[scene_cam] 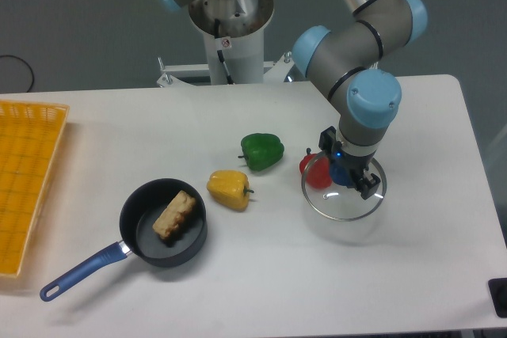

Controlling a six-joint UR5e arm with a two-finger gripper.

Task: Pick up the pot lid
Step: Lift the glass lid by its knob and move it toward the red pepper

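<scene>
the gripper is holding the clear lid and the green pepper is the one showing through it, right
Not quite: the camera view shows the red pepper partly through the clear lid. The green pepper lies outside the lid's outline, farther left in the picture. The gripper is indeed holding the lid.
</scene>
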